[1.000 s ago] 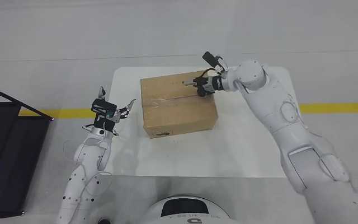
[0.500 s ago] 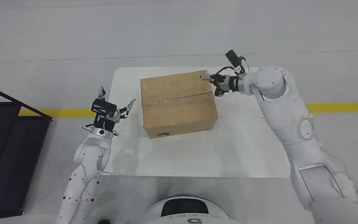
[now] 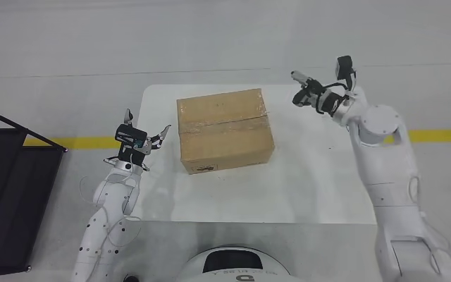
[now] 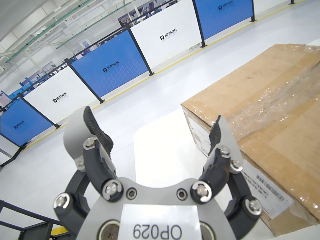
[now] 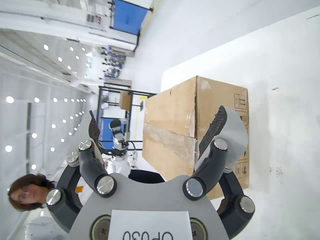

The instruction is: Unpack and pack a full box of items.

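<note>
A brown cardboard box (image 3: 224, 130) stands shut in the middle of the white table (image 3: 310, 176), with clear tape along its top seam (image 4: 275, 101). My left gripper (image 3: 148, 125) hovers at the table's left edge, open and empty, a short way from the box's left end (image 4: 200, 136). In its wrist view the left gripper (image 4: 153, 116) has its jaws spread wide. My right gripper (image 3: 300, 90) hangs to the right of the box, apart from it, near the table's far edge. The right wrist view has that gripper (image 5: 157, 112) open and empty, facing the box's taped end (image 5: 170, 136).
A black rack (image 3: 21, 190) stands on the floor to the left of the table. A yellow floor line (image 3: 70, 142) runs behind it. Blue and white fence panels (image 4: 112, 66) stand far off. Bare tabletop lies in front of and right of the box.
My right gripper has drawn back from the box's top far-right corner, moving right and clear of the box. The left arm and the box have stayed put.
</note>
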Available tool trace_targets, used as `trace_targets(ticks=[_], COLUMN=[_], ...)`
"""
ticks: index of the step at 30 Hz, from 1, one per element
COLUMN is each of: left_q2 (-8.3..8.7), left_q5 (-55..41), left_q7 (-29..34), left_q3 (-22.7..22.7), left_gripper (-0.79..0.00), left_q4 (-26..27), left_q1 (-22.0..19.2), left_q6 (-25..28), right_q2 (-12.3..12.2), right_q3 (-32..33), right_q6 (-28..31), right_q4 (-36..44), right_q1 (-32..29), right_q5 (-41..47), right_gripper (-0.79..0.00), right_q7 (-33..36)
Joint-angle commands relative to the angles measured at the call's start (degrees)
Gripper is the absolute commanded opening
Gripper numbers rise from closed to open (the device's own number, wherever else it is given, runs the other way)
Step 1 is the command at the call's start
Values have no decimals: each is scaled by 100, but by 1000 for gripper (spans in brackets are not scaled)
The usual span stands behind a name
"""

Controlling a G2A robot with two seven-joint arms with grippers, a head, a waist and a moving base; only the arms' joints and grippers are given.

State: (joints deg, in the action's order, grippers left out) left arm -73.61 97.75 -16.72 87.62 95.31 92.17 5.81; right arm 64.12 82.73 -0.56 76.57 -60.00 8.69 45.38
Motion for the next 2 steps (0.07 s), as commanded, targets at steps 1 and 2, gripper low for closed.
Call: trace_targets(ticks=[1,2], left_q2=[0,0], left_q5=[0,0], left_q7=[0,0], left_q3=[0,0], left_gripper=[0,-1], left_q4=[0,0], left_q1=[0,0], left_q6=[0,0], right_q2=[6,4], right_q3=[-2,5], right_q6=[75,68], right_q4=[-103,-84], right_q1=[7,2], right_q5=[85,72], right_gripper=[0,-1], right_q7=[-35,-34])
